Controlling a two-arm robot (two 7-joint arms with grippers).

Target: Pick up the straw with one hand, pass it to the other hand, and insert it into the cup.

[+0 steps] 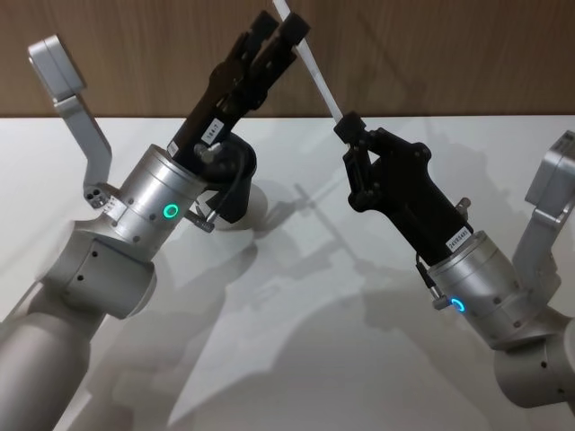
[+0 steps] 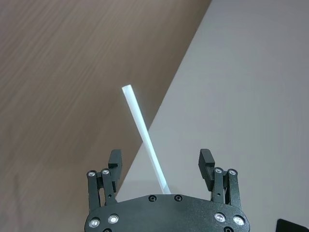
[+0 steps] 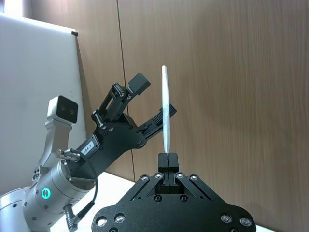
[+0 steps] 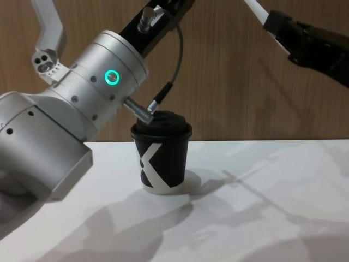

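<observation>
The white straw (image 1: 310,67) slants up in the air above the table's far edge. My right gripper (image 1: 350,133) is shut on its lower end, which the right wrist view shows pinched between the fingertips (image 3: 167,158). My left gripper (image 1: 280,31) is raised around the straw's upper part and is open. In the left wrist view the straw (image 2: 145,135) runs between the spread fingers (image 2: 115,160) without touching them. The black cup (image 4: 161,158), with a white X mark and a black lid, stands upright on the table below the left arm. In the head view the cup (image 1: 247,171) is partly hidden by that arm.
The white table (image 1: 296,359) ends at a wooden wall (image 4: 234,82) just behind the cup. The thick silver left arm (image 4: 82,109), with a green ring and a dark cable, hangs over and in front of the cup. The table in front of the cup and to its right is bare.
</observation>
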